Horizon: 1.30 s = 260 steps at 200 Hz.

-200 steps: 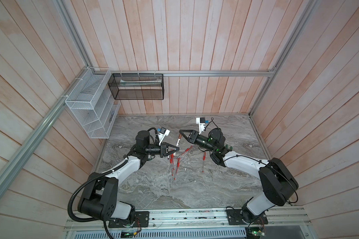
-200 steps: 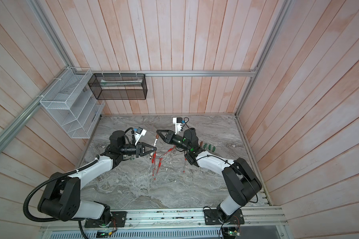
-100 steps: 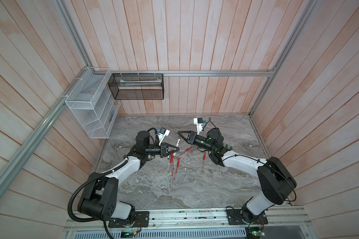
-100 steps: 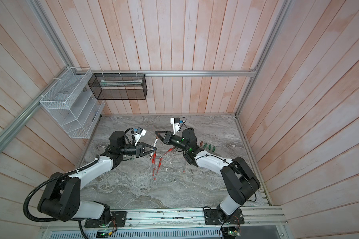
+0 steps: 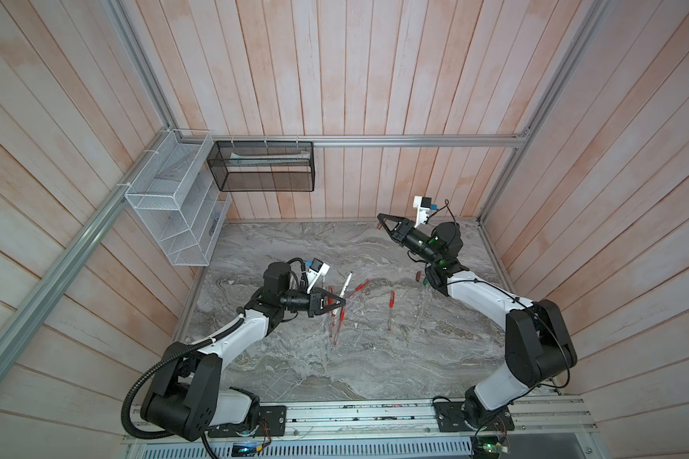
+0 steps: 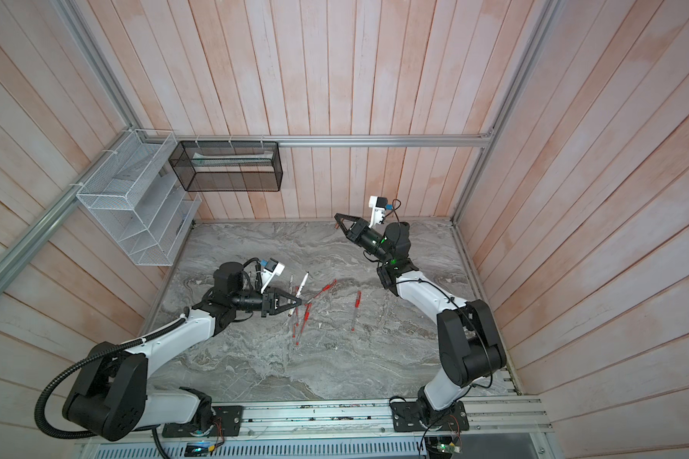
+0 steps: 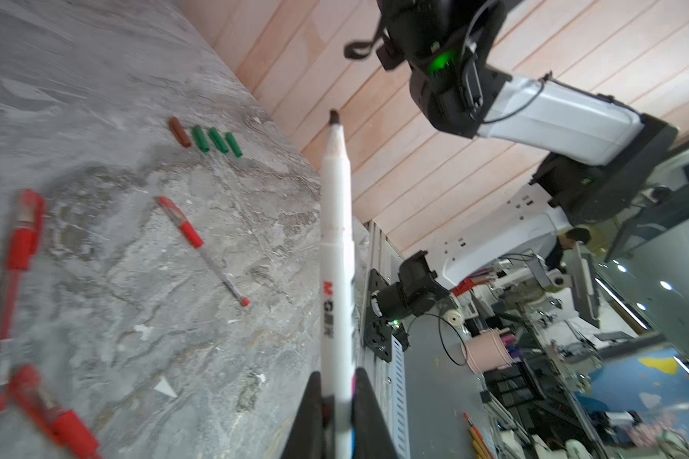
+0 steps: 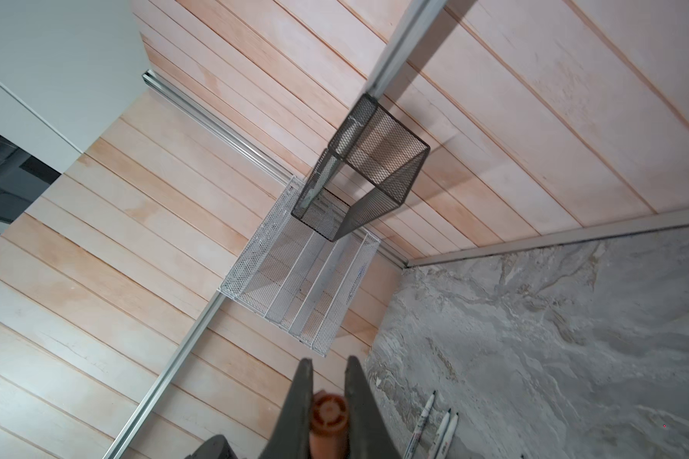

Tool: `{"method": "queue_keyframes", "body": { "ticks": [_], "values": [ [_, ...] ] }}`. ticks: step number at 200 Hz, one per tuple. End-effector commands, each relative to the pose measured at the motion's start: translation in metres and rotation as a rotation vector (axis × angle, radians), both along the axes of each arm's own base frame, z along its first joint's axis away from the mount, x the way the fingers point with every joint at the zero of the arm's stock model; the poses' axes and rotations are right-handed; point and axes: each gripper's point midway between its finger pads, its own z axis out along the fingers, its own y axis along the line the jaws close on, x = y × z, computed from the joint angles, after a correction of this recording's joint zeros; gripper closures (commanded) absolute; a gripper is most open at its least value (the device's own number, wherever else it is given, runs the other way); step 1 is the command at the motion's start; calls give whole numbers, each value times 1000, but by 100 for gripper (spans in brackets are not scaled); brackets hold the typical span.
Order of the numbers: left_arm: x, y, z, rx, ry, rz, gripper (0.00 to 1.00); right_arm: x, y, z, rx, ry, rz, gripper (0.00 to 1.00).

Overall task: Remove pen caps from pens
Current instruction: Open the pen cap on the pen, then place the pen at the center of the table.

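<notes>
Left gripper (image 5: 342, 303) is clamped shut on the white marker (image 7: 336, 246), well above the marble table (image 5: 295, 369), and the marker sticks out past the fingertips with its brown tip bare. Right gripper (image 5: 380, 220) is raised near the back wall, well apart from the left, jaws pinched on a brown cap (image 8: 329, 415) that sits between them in the right wrist view. Down on the table, a loose brown cap (image 7: 180, 132) and three green caps (image 7: 218, 140) lie in a row near the right arm. Red pens (image 7: 24, 234) lie scattered just beside the left gripper, with a lone red pen (image 5: 390, 308) between the two arms, its cap on
</notes>
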Motion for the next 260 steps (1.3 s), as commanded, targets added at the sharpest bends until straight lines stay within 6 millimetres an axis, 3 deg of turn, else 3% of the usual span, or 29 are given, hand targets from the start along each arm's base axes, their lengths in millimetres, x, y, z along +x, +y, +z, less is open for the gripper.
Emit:
{"method": "queue_keyframes", "body": {
  "ticks": [1,30,53,85,115,146,217,260],
  "values": [
    [44,33,0,113,-48,249,100,-8,-11,-19,-112,35,-53,100],
    [82,77,-31,260,12,527,100,-16,-37,-51,-289,116,-156,100],
    [93,89,-61,312,65,603,100,-23,-63,-74,-381,184,-229,100],
    [102,84,-86,313,168,599,100,-41,-80,-84,-347,242,-228,100],
    [105,85,-118,344,255,606,100,-53,-92,-98,-428,252,-258,100],
    [113,82,-133,369,296,594,100,-63,-98,-102,-444,250,-260,100],
    [114,70,-166,453,341,556,100,-66,-114,-111,-460,282,-286,100],
    [113,74,-183,478,398,580,94,-65,-117,-104,-464,263,-292,100]
  ]
}}
